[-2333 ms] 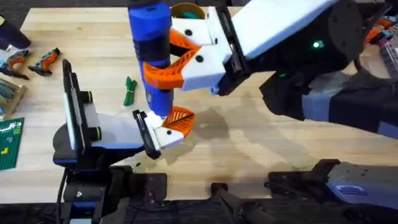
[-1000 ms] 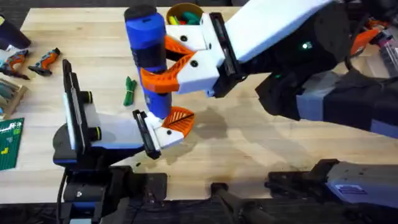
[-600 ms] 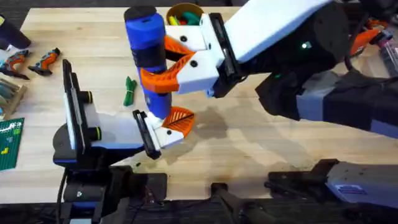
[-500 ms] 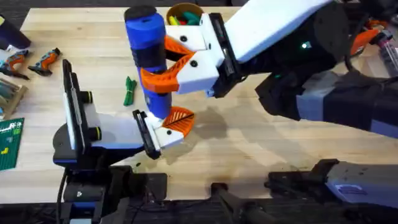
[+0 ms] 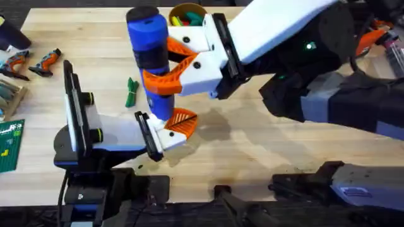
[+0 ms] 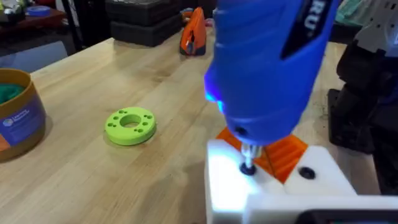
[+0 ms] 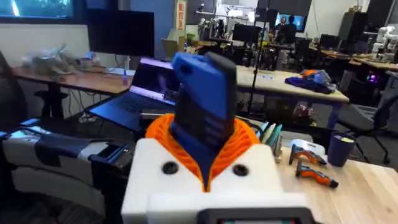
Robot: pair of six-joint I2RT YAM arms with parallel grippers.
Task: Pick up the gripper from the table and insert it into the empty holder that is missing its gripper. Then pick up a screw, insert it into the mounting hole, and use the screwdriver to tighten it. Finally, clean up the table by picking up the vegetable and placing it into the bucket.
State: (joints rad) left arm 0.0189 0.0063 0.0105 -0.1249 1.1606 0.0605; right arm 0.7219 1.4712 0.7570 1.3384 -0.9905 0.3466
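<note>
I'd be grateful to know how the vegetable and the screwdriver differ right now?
The vegetable is small, dark green and lies loose on the table; the screwdriver is fat, blue and stands upright, clamped in the right gripper, tip down on the holder.

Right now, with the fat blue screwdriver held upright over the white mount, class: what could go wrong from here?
1. The fat blue powered screwdriver, clamped in the right gripper, has its metal tip on the screw in the white plastic holder; a slight tilt could make it slip off.
2. Downward pressure might shift the left gripper.
3. The slim dark-green toy vegetable lies close beside the tool; withdrawing could knock it.
</note>
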